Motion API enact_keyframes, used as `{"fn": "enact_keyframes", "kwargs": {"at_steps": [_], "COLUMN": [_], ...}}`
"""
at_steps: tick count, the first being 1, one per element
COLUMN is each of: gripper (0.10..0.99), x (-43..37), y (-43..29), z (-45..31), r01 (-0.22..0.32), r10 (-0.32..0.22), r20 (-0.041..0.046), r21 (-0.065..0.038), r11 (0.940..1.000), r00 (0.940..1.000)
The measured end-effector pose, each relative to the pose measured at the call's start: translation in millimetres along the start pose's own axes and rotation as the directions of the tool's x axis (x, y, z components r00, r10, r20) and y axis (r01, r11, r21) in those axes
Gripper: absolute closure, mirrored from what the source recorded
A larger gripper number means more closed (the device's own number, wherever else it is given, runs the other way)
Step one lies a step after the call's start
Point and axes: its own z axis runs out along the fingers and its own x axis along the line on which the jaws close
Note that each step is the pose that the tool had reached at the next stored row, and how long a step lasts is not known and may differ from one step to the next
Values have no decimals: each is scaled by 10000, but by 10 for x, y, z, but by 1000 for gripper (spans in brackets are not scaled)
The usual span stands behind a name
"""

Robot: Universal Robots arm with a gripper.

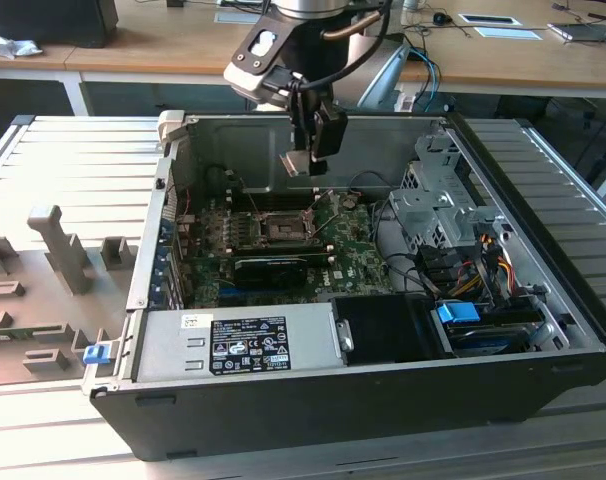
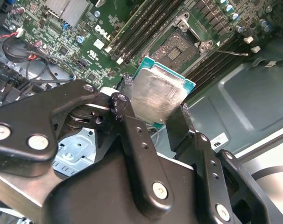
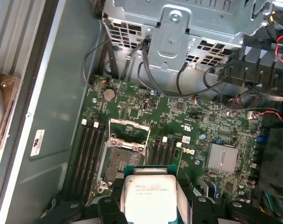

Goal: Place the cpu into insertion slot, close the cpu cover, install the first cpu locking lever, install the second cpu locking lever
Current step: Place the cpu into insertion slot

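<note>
My gripper [image 1: 303, 162] hangs inside the open computer case, shut on the cpu [image 1: 299, 163], above the green motherboard [image 1: 348, 245]. In both wrist views the black fingers [image 2: 126, 116] clamp two opposite edges of the cpu [image 2: 156, 95], silver top showing. The cpu [image 3: 148, 196] sits between the fingers [image 3: 108, 209], apart from the board and short of the insertion slot [image 3: 120, 163]. The insertion slot [image 1: 276, 228] lies bare with its dark centre exposed [image 2: 177, 46]. The cpu cover [image 3: 130, 123] stands raised at the slot's far end.
A long black finned card [image 1: 273, 266] lies beside the slot. A grey power supply [image 1: 238, 345] fills the case's near side. A metal drive cage [image 1: 433, 200] and cable bundles [image 1: 483, 262] occupy the exterior view's right. A silver heatsink [image 3: 222, 157] sits on the board.
</note>
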Motion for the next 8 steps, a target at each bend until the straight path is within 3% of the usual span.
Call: {"fn": "enact_keyframes", "kwargs": {"at_steps": [8], "gripper": [553], "x": [0], "y": [-1], "z": [12], "r01": [-637], "r10": [637], "r20": [56], "r21": [-14], "r11": [9980], "r00": [9980]}}
